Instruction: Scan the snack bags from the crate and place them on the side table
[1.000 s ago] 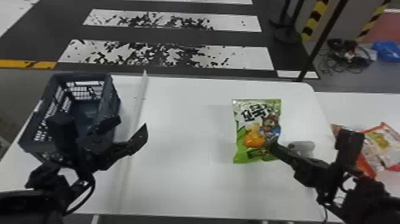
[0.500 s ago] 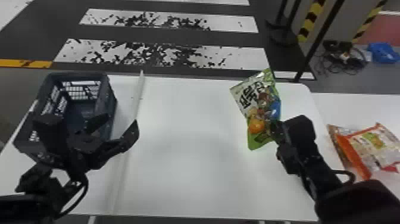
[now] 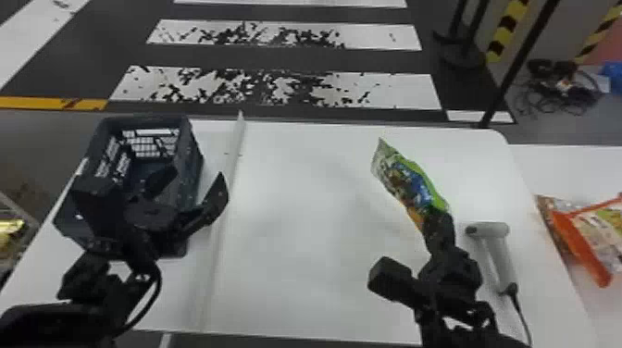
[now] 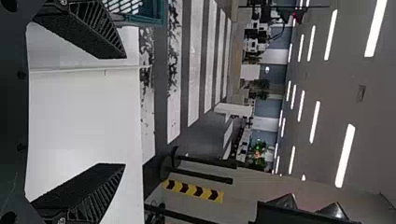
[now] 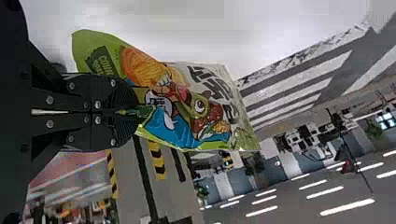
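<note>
Green snack bag (image 3: pixel 409 181) has turned more edge-on to the head camera.

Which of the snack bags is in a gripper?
The green bag, pinched by the right gripper; the other bags lie on the side table.

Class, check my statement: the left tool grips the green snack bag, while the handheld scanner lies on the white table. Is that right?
Not quite. The right tool grips the green snack bag, as the right wrist view shows; the handheld scanner does lie on the white table.
</note>
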